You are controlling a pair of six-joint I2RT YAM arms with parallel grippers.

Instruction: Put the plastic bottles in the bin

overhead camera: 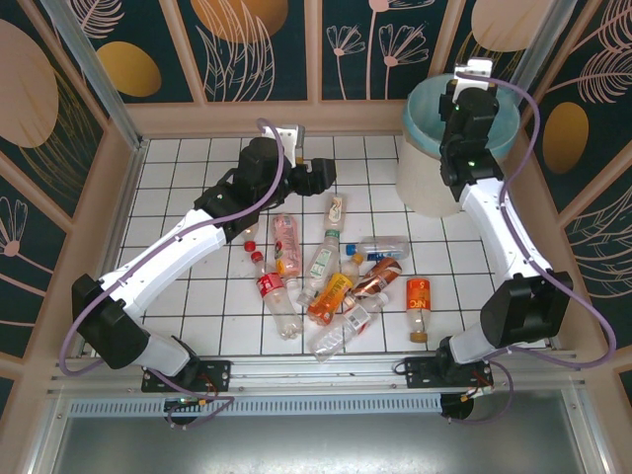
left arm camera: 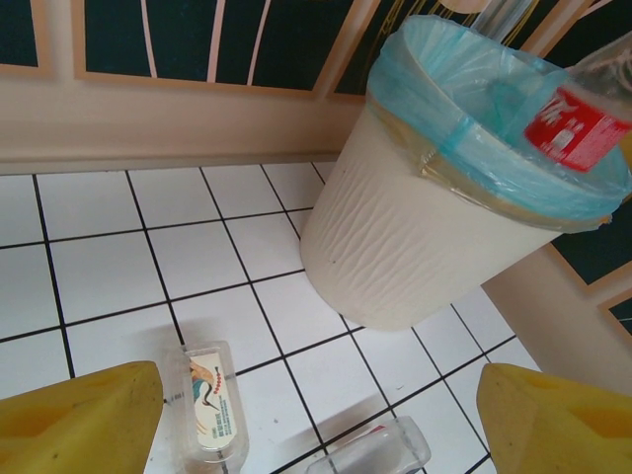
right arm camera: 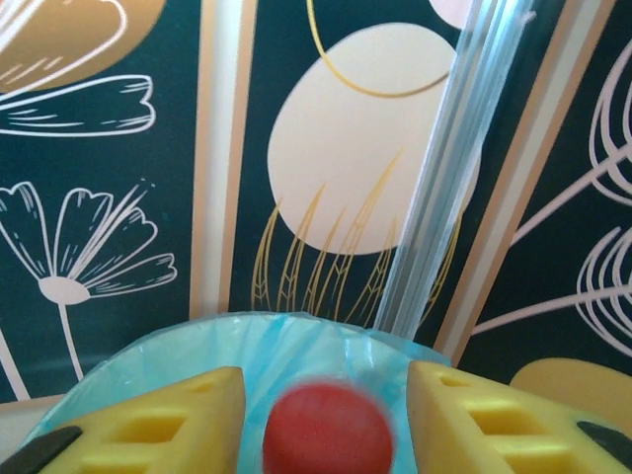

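Overhead, the bin (overhead camera: 425,183) is seen at 1 o'clock on the tiled table (overhead camera: 178,158), and the plastic bottles (overhead camera: 331,294) are scattered about its centre, toward 6 o'clock. The right gripper (right arm camera: 326,395) is held above the bin's blue-green bag (right arm camera: 296,341); its fingers are parted, with a gap left on either side of a blurred red cap (right arm camera: 326,430). A red-labelled bottle (left arm camera: 573,128) is seen over the bin's rim. The left gripper (overhead camera: 321,178) is spread wide and empty at 12 o'clock of the pile.
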